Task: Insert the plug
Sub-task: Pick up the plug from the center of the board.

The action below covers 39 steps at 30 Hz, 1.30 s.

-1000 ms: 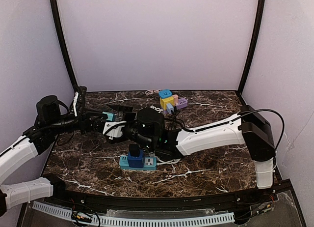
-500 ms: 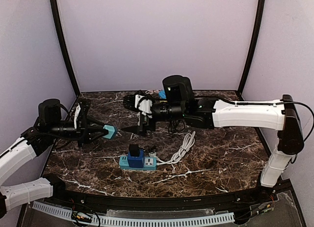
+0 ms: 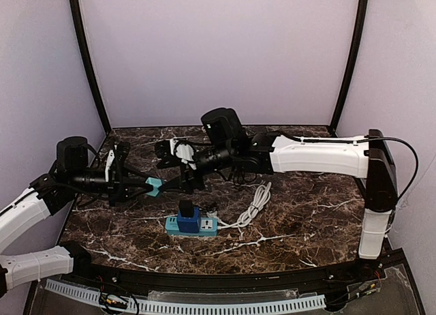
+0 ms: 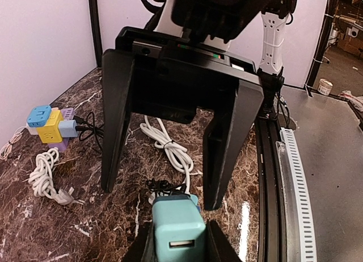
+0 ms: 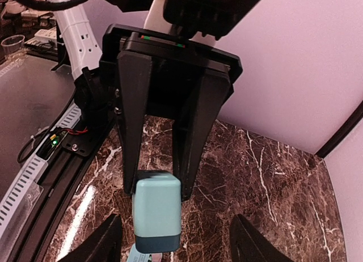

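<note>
Plug, teal [image 3: 154, 186]: clamped in left gripper [image 3: 147, 185], held in the air above the marble table [image 3: 306, 219], just beyond the power strip [image 3: 204, 226] (dark blue adapter [image 3: 186, 213] seated in it). Right gripper [image 3: 181, 184]: jaws spread, empty, close in front of the plug.

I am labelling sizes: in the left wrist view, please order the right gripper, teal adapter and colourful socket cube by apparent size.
1. right gripper, largest.
2. teal adapter, enlarged by nearness to the camera.
3. colourful socket cube, only slightly smaller; that pair is unsure.
</note>
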Each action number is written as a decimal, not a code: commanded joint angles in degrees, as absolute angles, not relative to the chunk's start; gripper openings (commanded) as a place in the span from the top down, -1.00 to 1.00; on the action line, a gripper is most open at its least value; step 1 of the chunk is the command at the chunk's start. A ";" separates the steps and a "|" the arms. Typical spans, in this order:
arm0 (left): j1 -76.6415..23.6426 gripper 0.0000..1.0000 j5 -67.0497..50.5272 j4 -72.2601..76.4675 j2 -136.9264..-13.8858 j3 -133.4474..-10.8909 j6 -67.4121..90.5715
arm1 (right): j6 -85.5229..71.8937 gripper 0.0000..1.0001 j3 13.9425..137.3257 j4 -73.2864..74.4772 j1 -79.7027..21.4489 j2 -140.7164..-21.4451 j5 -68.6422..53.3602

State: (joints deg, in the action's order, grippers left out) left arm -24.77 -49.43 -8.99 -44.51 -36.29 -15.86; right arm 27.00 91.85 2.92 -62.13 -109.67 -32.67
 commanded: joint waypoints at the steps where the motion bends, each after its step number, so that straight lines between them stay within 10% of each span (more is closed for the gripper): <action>1: -25.37 0.99 -48.85 -10.02 -44.64 -37.35 -16.99 | 25.20 -0.15 96.22 5.84 -62.43 -112.88 -34.97; 19: -33.20 0.99 -34.11 -8.83 -35.69 -30.07 -45.23 | 18.23 -0.62 85.74 8.77 -61.23 -102.03 -22.88; 31: -33.66 0.99 -30.87 8.44 -36.83 -30.47 3.51 | 12.26 -0.67 73.00 -6.35 -61.16 -95.04 -28.70; 39: -33.96 0.99 -33.83 15.36 -37.07 -30.92 5.56 | 13.06 -0.64 81.67 -10.01 -61.14 -102.78 -33.80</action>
State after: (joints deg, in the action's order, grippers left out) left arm -33.65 -31.35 10.79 -37.39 -29.95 0.97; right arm 13.19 77.58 -5.28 -61.43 -99.35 -29.34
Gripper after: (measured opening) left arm 0.250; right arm 0.825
